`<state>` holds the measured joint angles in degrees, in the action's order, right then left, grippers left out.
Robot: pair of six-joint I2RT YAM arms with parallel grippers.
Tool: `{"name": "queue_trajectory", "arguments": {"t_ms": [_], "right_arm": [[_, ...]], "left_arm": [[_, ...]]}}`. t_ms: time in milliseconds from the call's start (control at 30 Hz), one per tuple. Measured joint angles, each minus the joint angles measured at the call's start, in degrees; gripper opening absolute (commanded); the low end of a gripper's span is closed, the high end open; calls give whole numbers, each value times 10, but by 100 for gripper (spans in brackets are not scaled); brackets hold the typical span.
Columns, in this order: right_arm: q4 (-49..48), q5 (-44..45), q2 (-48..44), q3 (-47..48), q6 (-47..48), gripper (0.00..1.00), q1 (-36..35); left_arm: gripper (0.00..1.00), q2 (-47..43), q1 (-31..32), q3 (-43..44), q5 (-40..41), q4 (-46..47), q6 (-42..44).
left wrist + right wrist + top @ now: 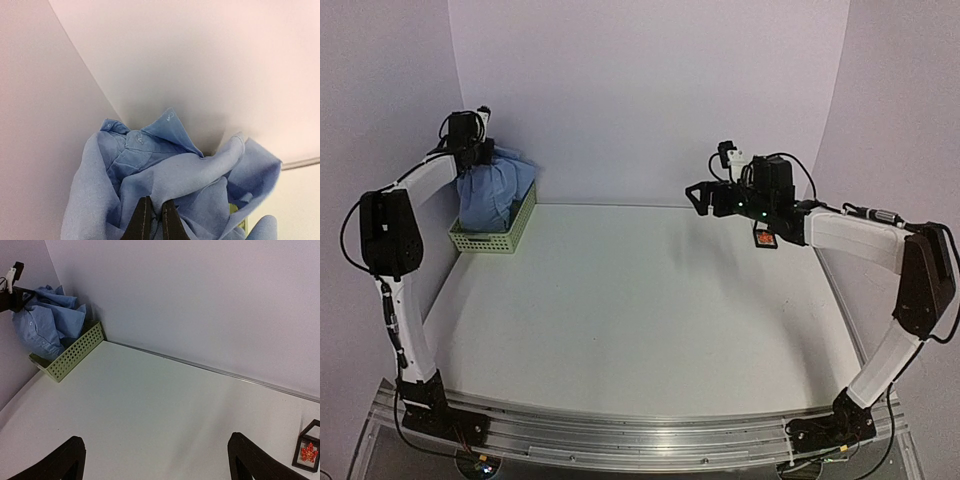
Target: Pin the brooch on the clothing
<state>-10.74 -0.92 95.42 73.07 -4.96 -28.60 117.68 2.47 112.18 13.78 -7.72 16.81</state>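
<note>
The clothing, a crumpled light blue shirt, stands bunched in a pale green basket at the far left corner. From above, my left gripper is shut on a fold of it. In the left wrist view the two fingers pinch blue fabric between them, with the collar just beyond. The brooch, a tiny orange-red ornament, lies inside a small black box at the far right. My right gripper hovers open above the table, left of that box, with nothing between its fingers.
The perforated green basket sits against the left wall where it meets the back wall. White walls close the table on the left, back and right. The right arm's wrist passes above the black box in the top view.
</note>
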Motion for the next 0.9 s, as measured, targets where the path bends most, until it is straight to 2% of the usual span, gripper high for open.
{"name": "queue_trajectory", "arguments": {"t_ms": [167,333,567,767,900], "right_arm": [[-1,-10,0,34,-13,97,-15],[-4,-40,-4,71,-52,96,-22],[-1,-105,-79,55,-92,95,-25],[23,-135,-184,-47,-129,94,-33],[41,-125,-196,-122,-195,87,-41]], "left_arm": [[0,-101,63,-43,-7,85,85],[0,-206,171,-80,-33,114,159],[0,-358,328,-234,-78,118,188],[0,-334,358,-321,-112,62,107],[0,-285,374,-421,-145,44,56]]}}
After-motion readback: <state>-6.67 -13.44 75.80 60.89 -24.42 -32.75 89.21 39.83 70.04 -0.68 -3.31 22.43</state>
